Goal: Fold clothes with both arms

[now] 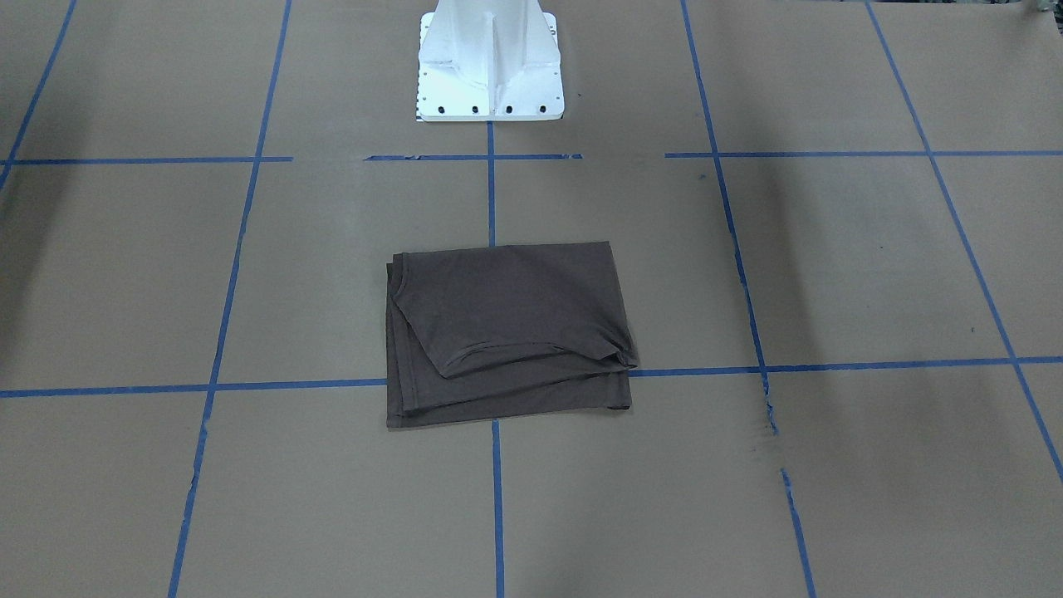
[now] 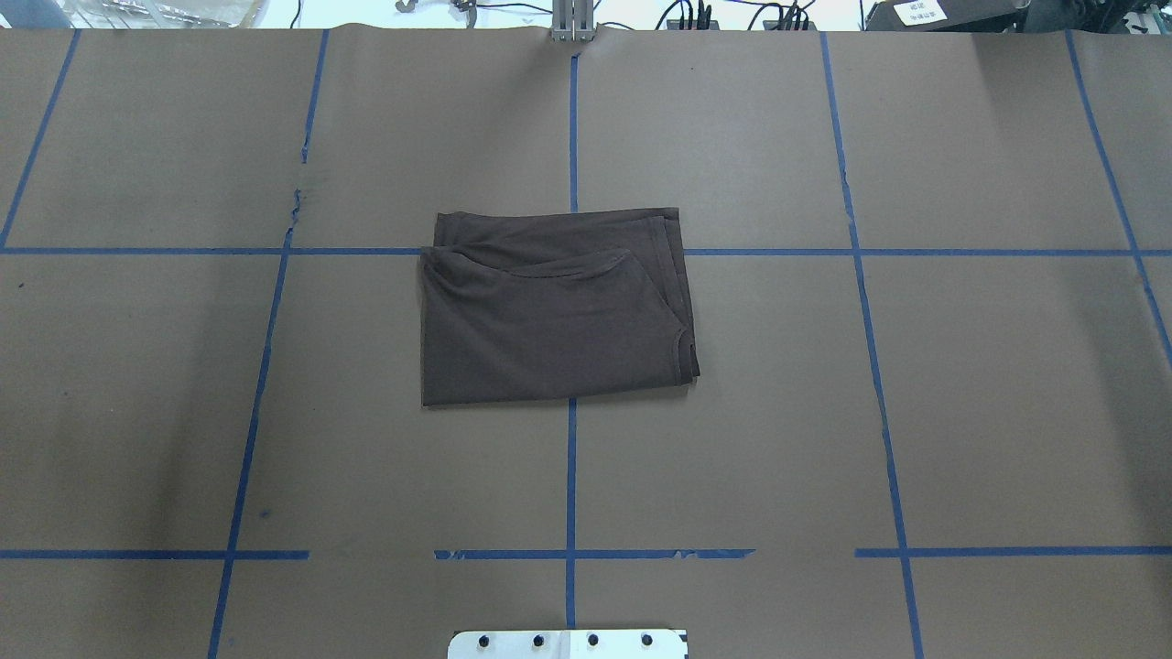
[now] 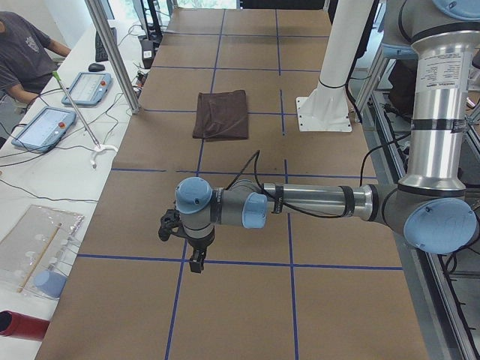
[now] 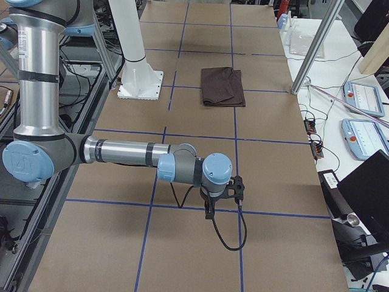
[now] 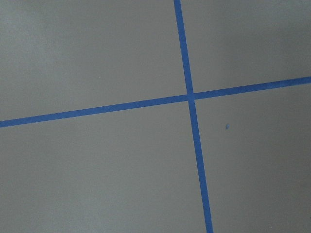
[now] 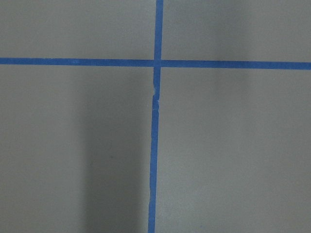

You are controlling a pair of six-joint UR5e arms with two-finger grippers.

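Note:
The clothes, one dark brown-grey T-shirt point(image 1: 507, 332), lie folded into a flat rectangle at the table's middle, also in the overhead view point(image 2: 554, 307) and small in both side views point(image 3: 222, 114) point(image 4: 222, 86). Its collar edge curves across the top layer. My left gripper point(image 3: 196, 264) hangs well above the brown paper near a tape crossing, far from the shirt. My right gripper point(image 4: 210, 211) hangs the same way at the table's other end. Only the side views show them, so I cannot tell whether either is open or shut. Both wrist views hold only paper and blue tape.
The white pedestal base point(image 1: 490, 66) stands behind the shirt. Blue tape lines point(image 2: 571, 476) grid the brown paper. A side bench holds tablets point(image 3: 45, 127) and cables, with a person point(image 3: 19, 60) seated there. Slanted metal poles point(image 3: 112, 56) point(image 4: 316, 45) rise at the table's edge.

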